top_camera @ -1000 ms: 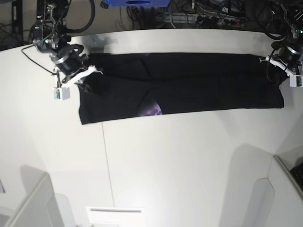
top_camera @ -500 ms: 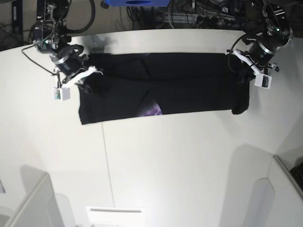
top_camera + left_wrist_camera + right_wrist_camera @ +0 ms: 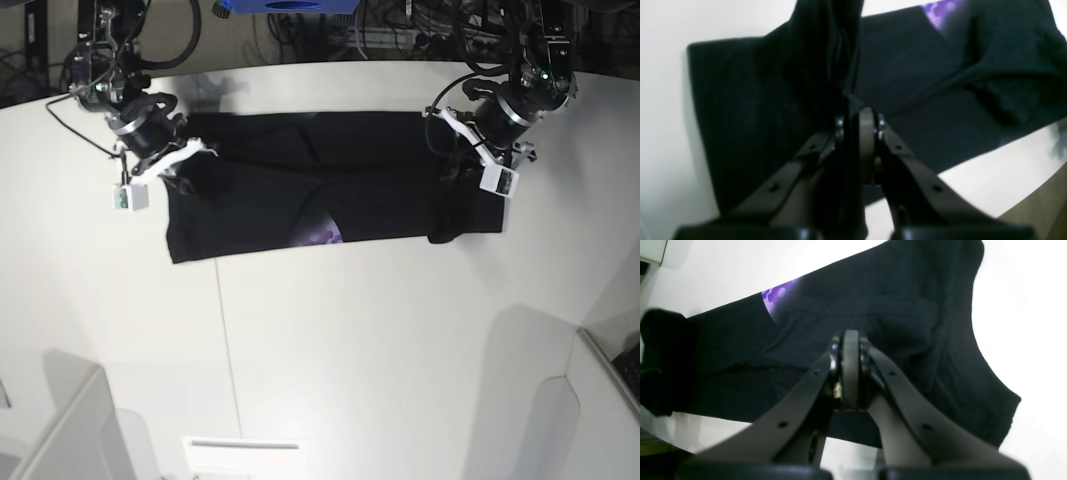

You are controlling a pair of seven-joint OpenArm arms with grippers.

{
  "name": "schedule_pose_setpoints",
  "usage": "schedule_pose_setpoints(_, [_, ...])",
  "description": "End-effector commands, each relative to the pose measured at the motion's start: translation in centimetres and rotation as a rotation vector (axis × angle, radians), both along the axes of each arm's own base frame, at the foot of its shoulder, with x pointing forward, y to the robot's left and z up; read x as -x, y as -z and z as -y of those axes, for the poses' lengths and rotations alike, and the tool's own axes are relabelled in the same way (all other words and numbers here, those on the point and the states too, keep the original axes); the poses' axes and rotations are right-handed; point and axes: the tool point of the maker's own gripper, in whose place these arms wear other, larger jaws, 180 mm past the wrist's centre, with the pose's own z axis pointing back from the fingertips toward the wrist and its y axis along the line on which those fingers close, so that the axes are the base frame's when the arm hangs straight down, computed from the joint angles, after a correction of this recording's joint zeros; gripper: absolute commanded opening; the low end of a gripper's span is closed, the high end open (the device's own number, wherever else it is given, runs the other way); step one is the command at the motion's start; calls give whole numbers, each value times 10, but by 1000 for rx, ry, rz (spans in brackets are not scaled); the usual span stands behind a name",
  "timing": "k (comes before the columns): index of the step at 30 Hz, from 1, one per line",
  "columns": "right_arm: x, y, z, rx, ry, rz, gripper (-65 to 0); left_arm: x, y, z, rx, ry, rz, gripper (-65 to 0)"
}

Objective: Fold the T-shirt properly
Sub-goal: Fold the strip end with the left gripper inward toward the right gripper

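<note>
I see the T-shirt [image 3: 320,185] lying as a long black band across the far half of the white desk [image 3: 330,340], and I take it as my landmark. My left claw [image 3: 470,160] sits over the shirt's end on the base view's right, clenched on a fold of black cloth that rises between its fingers [image 3: 867,133] in the left wrist view; the lifted cloth hangs in a dark bunch down to the shirt's near edge there. My right claw [image 3: 185,158] is at the shirt's opposite end, over the middle of that end, and the right wrist view shows its fingers [image 3: 850,366] pressed together with the black cloth [image 3: 873,306] spread flat beneath them; I cannot tell whether any cloth is pinched between them. A small patch of purple print [image 3: 322,236] peeks out at the shirt's near edge, roughly midway along it, and shows too in both wrist views [image 3: 940,10] [image 3: 776,295]. Beyond the shirt's far edge, cables [image 3: 440,25] clutter the floor past the desk.
</note>
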Motion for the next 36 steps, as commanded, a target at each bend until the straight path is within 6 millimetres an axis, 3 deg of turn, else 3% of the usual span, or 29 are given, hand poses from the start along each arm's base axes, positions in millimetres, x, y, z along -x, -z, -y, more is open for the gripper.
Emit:
schedule_pose_setpoints(1, [-5, -11, 0, -1, -4, 43, -650, -4, -7, 6, 18, 8, 30, -650])
schedule_pose_setpoints(18, [-6, -11, 3, 2, 3, 45, -650, -20, -8, 59, 93, 76, 23, -650])
schedule_pose_setpoints(36, [-8, -13, 3, 2, 3, 51, -650, -19, 2, 76, 114, 93, -16, -650])
